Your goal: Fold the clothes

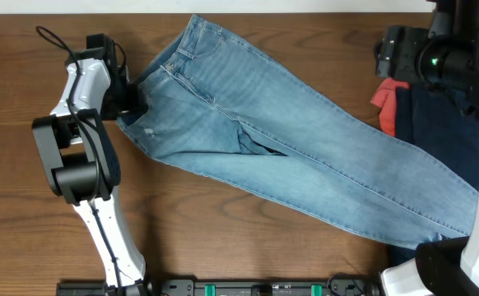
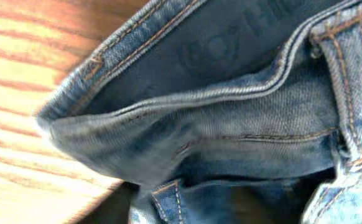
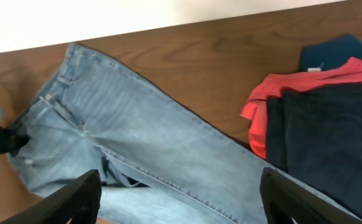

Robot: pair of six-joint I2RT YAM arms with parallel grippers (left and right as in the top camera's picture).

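The light blue denim jeans (image 1: 289,148) lie spread flat and diagonal on the wooden table, waist at the back left, legs running to the front right. My left gripper (image 1: 134,105) sits at the left corner of the waistband. The left wrist view is filled with the waistband (image 2: 231,124) close up, and the gripper is closing on it. My right gripper (image 3: 181,205) is open and empty, held high at the back right (image 1: 392,51). The jeans also show in the right wrist view (image 3: 137,143).
A pile of other garments lies at the right edge: navy (image 1: 445,131), coral-red (image 1: 385,103), and teal (image 3: 336,50) in the right wrist view. The jeans' hems reach the right arm's base (image 1: 437,263). Bare wood (image 1: 223,238) shows in front.
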